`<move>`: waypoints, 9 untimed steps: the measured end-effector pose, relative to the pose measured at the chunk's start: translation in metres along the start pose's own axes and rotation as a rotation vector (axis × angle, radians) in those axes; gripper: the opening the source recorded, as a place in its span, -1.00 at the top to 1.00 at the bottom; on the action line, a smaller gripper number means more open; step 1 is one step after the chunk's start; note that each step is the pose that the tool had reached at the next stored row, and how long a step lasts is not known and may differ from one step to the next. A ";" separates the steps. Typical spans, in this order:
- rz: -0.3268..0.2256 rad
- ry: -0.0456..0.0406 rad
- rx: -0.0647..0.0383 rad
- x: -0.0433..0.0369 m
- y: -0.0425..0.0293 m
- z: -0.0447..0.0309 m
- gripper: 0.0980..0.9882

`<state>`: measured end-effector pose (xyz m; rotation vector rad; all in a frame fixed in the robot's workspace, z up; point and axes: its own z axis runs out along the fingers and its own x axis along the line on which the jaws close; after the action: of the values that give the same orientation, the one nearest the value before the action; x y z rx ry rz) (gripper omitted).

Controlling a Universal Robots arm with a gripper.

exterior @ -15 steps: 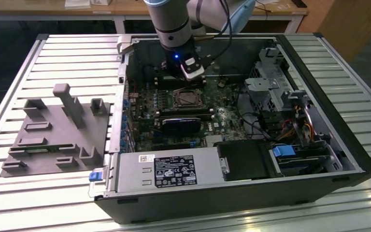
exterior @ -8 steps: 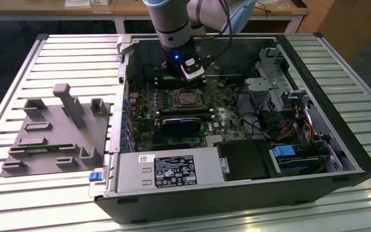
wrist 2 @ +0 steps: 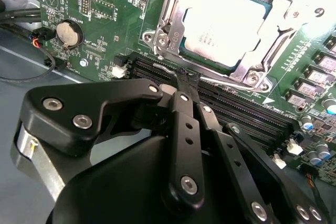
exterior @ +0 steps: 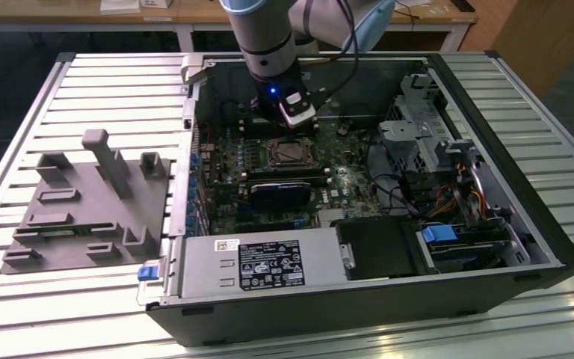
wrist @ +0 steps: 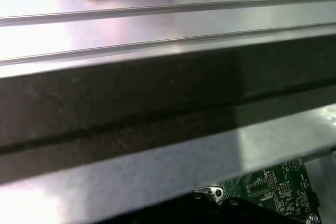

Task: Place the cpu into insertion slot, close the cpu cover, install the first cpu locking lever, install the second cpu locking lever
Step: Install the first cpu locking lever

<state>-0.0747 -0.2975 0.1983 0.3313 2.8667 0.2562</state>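
In the second wrist view the cpu (wrist 2: 226,22) lies flat in the insertion slot (wrist 2: 202,56), silvery top up. The cpu cover (wrist 2: 169,24), a metal frame plate, lies down around it. A thin wire locking lever (wrist 2: 164,68) runs along the socket's near edge. My gripper (wrist 2: 185,80) is shut, and its black fingertips rest at this lever; whether they pinch it I cannot tell. In the exterior view the gripper (exterior: 292,118) hangs inside the open computer case, just behind the insertion slot (exterior: 289,152).
Black memory slots (wrist 2: 247,114) lie beside the socket, and a coin battery (wrist 2: 69,33) sits on the green board. A grey power supply (exterior: 257,262), a black block (exterior: 377,247) and a drive cage (exterior: 436,149) crowd the case. A grey fixture (exterior: 87,198) stands at the exterior view's left.
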 end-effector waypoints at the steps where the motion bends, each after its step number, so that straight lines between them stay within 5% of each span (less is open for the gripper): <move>1: 0.001 -0.0005 0.001 0.0001 -0.0001 0.0004 0.99; 9: 0.013 -0.0050 0.012 0.0009 -0.0008 0.0040 0.99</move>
<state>-0.0747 -0.2975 0.1941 0.3519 2.8632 0.2401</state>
